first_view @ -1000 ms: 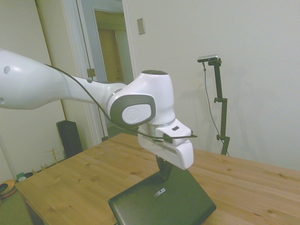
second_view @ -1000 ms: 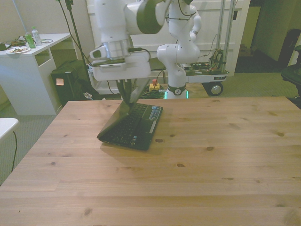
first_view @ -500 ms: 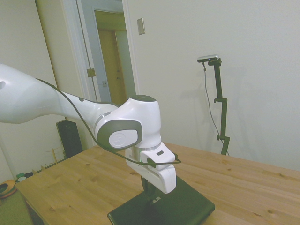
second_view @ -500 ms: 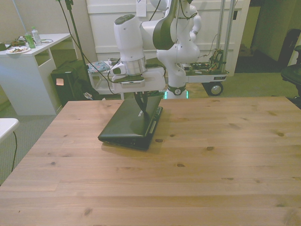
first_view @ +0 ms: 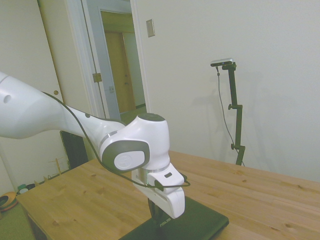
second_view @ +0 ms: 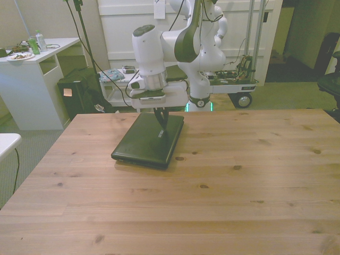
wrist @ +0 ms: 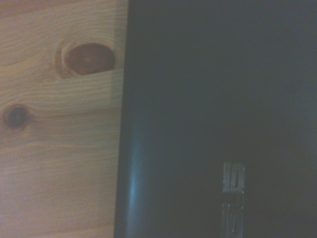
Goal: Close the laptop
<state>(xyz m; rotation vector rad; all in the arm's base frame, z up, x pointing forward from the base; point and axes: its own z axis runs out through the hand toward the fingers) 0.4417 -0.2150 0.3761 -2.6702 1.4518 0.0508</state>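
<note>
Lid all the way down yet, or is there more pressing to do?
Done: the laptop lies flat on the table, lid down, no keyboard showing in the front view. In hand: the gripper rests on the lid near the logo. Left: lift off. Whether a thin gap remains at the front edge is hard to tell.

laptop [second_view: 147, 140] lid went from propped well open a second ago to nearly down half a second ago — now flat on its base; gripper [second_view: 161, 129] sank with it, arm's wrist lower and nearer the table [second_view: 223, 191]
</note>
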